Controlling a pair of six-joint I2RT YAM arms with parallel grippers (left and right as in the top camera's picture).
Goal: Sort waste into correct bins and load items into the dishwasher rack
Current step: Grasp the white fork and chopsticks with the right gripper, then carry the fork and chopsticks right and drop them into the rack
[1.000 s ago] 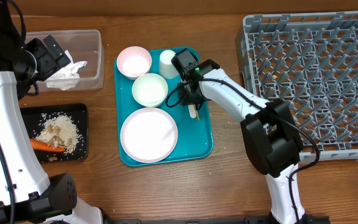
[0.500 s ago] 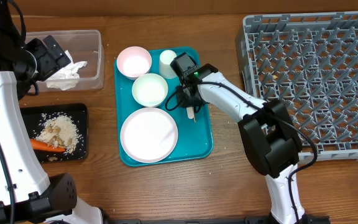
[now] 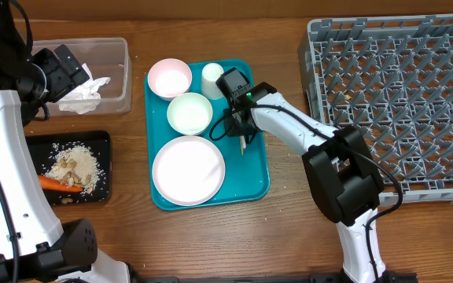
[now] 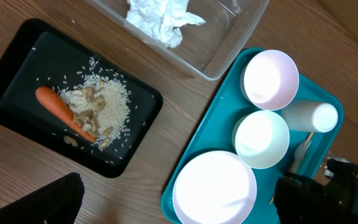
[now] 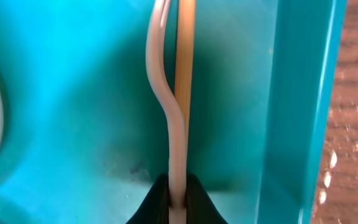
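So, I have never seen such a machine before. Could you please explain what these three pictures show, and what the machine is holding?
It is a robot at a wooden table. It has two arms, and each ends in a two-finger claw. One picture looks down from above. The other two come from small cameras on the wrists.

On the teal tray lie a plate, a pinkish bowl, a whitish bowl, a cup, a fork and a chopstick. To its right stands a grey dish rack. On the left, a clear tub holds a tissue, and a black tray holds rice and a carrot.

The right claw is shut on the fork's handle, down on the teal tray. I cannot tell whether it also pinches the chopstick beside it. The left claw hangs open and holds nothing.
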